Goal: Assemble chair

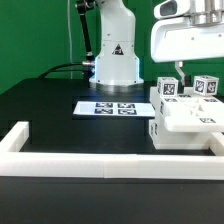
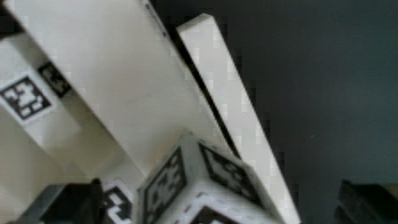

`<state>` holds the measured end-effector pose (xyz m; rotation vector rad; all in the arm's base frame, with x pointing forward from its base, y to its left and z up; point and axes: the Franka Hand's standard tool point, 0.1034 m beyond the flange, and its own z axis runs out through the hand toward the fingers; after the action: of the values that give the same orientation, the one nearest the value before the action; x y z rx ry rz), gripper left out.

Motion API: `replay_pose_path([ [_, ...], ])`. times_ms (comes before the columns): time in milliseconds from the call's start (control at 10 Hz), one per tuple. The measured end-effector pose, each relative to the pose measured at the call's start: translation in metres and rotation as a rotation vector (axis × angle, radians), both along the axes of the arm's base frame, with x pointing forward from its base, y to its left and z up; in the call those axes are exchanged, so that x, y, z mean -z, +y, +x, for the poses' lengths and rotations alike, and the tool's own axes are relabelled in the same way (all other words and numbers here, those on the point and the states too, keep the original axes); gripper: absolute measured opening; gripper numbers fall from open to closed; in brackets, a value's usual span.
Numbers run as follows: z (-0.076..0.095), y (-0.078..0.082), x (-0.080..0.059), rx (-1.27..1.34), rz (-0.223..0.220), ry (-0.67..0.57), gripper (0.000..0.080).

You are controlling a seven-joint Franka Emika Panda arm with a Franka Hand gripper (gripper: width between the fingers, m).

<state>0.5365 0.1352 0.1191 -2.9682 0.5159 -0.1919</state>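
Chair parts (image 1: 183, 118) fill the near right corner of the black table (image 1: 45, 110) in the exterior view: a cluster of white blocks bearing black-and-white tags, pressed against the long white border rail (image 1: 70, 147) that runs along the front edge and turns back at both ends. A flat slab lies raised on the cluster's white base, and two tagged blocks stand up behind it, one toward the exterior view's left and one toward its right.

Directly above those blocks hangs the gripper (image 1: 180, 72), so the chair lies straight below the claw rather than off to either side. Its tip comes down between the two upright tagged blocks, close over them; whether a finger touches either cannot be told at this size.

From the wrist view, a long white bar (image 2: 222, 120) runs lengthwise away from the camera, with a tagged block (image 2: 199, 185) at its near end sitting between the two dark fingers (image 2: 68, 204). The jaws stand spread wide, one on each side, with clear space between each finger and the block, so the claw appears to grip nothing. Any next grasp would likely need the jaws set across the tagged block.

Farther back, the marker board (image 1: 112, 107) lies flat on the table, well apart from the chair, in front of the arm's white base (image 1: 116, 62).
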Motion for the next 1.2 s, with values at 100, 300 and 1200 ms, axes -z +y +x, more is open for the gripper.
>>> replay_pose_path([
  [100, 0.0005, 0.0007, -0.0005, -0.106, -0.030, -0.011, 0.0648],
  [300, 0.0013, 0.0004, -0.0011, -0.259, -0.063, -0.026, 0.0648],
  [1200, 0.0020, -0.0056, 0.0002, -0.431, -0.097, -0.055, 0.0285],
])
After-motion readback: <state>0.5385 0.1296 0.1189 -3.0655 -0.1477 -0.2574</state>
